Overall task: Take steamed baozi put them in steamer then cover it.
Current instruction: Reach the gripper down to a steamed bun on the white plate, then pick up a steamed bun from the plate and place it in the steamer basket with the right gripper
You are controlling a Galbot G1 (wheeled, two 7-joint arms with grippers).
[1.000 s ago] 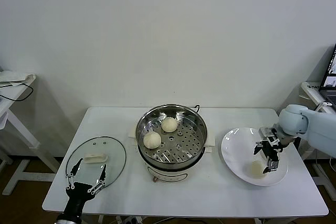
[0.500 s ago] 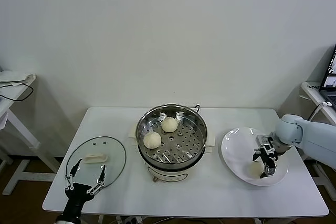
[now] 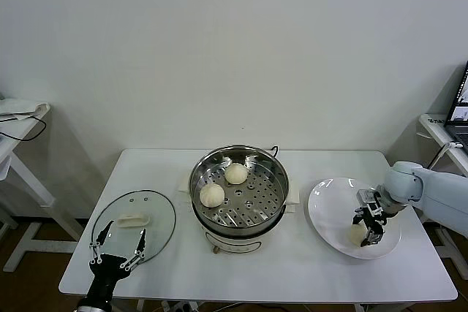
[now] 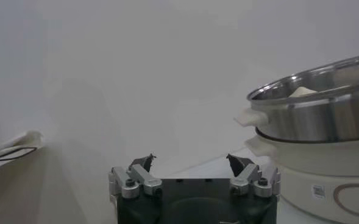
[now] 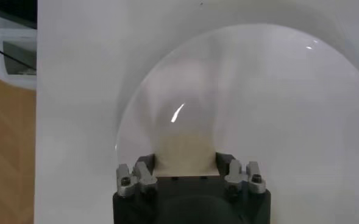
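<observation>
Cream-white baozi [image 3: 357,234] sits on the flat white plate [image 3: 329,202] at the right side of the white table [image 3: 307,268]. The right gripper [image 3: 368,226] is down over this bun, and its fingers [image 5: 144,172] sit on both sides of it, closed around it. In the right wrist view the bun [image 5: 186,152] fills the space between the two fingers, still resting on the plate [image 5: 277,109].

Two more baozi, one [image 3: 235,173] and another [image 3: 212,194], lie side by side on the tray with holes inside the shiny steel steamer [image 3: 274,195] in the middle of the table. The steamer has no cover on it. In the left wrist view you can see the steamer [image 4: 313,115] from the side, with a bun top [image 4: 302,92] just peeking over its rim.

The clear glass cover [image 3: 157,217] lies flat on the table to the left of the steamer, with its cream-white handle [image 3: 134,220] on top. The left gripper [image 3: 116,252] waits at the near edge of the cover with its fingers [image 4: 144,164] spread wide, holding nothing
</observation>
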